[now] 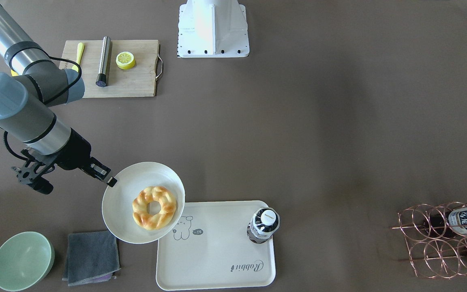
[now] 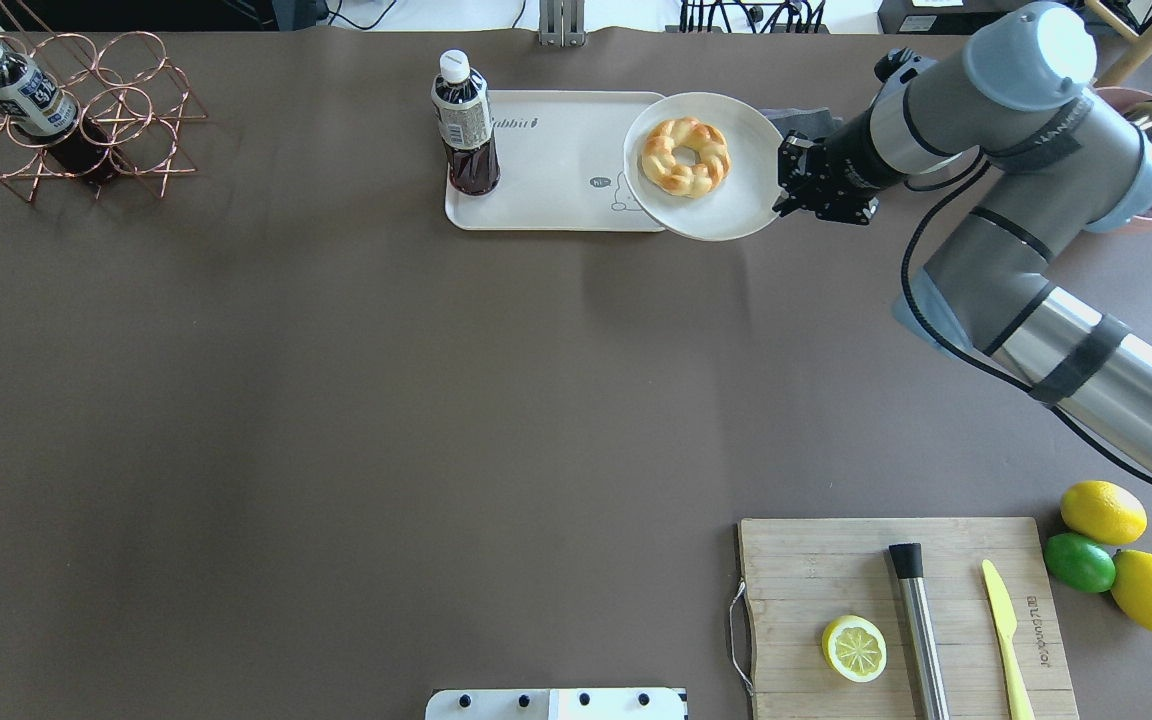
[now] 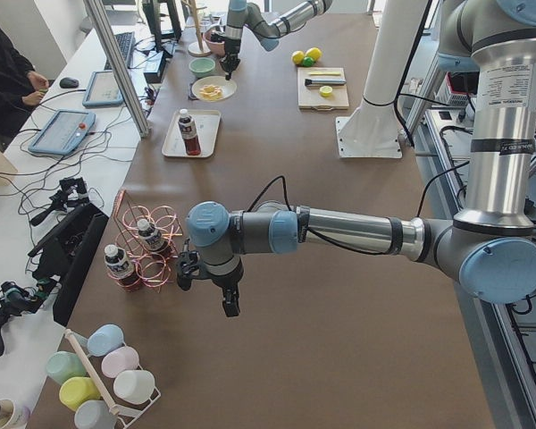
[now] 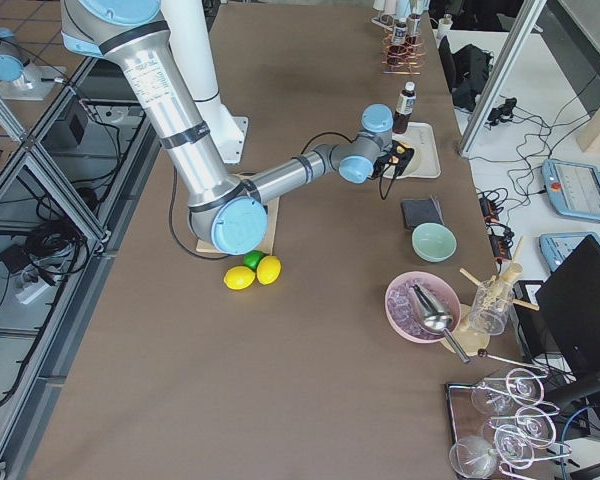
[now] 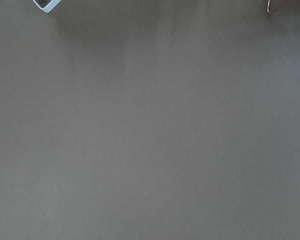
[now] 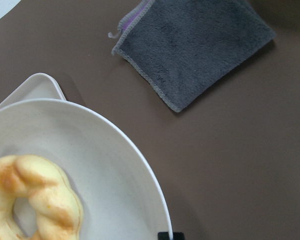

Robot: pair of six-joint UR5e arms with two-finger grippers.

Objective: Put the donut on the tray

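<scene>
Over the brown table [image 1: 318, 134], the right gripper [image 1: 112, 181] clamps the rim of a plate [image 1: 120, 211] bearing the donut [image 1: 154, 207] above a corner of the tray [image 1: 217, 251]; whether the left gripper [image 3: 230, 304] is apart or together cannot be told.

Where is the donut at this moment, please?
In the overhead view the donut lies on the round plate, right of centre at the table's far side. The right gripper holds the plate by its rim, overlapping the tray's right end.

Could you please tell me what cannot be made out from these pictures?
Left gripper: only in the exterior left view, too small; open or shut unclear.
Tray: one corner hidden under the plate that the right gripper holds, front-facing and overhead views.
Bottle label: too small in every view.
</scene>
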